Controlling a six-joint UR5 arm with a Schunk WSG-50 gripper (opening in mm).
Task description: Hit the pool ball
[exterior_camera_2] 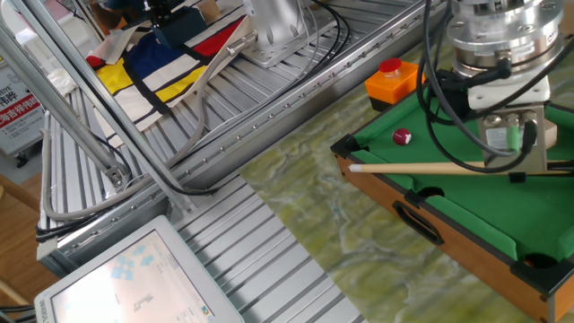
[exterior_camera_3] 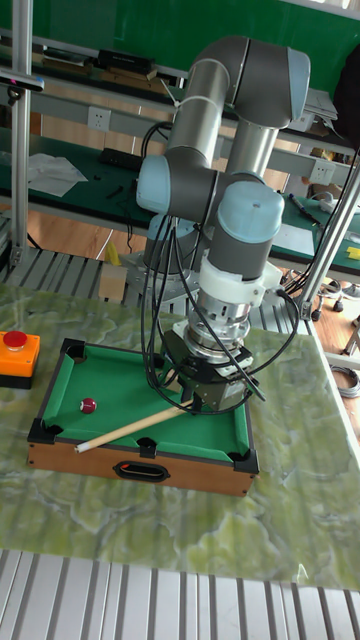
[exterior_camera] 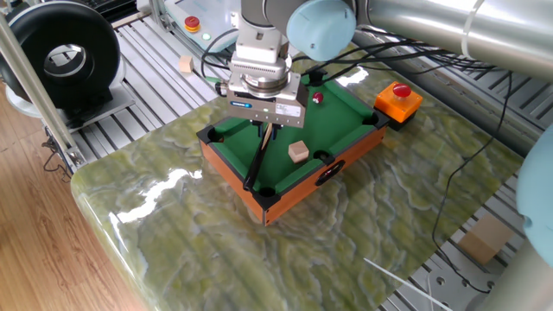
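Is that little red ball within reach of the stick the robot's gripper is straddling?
Probably yes. The gripper straddles the cue stick, whose tip lies near the pool ball on open green felt, nothing between them. The tip looks apart from the ball.

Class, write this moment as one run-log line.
gripper: straddling cue stick | pool ball: on felt, untouched, apart from cue tip | wooden cube: on felt
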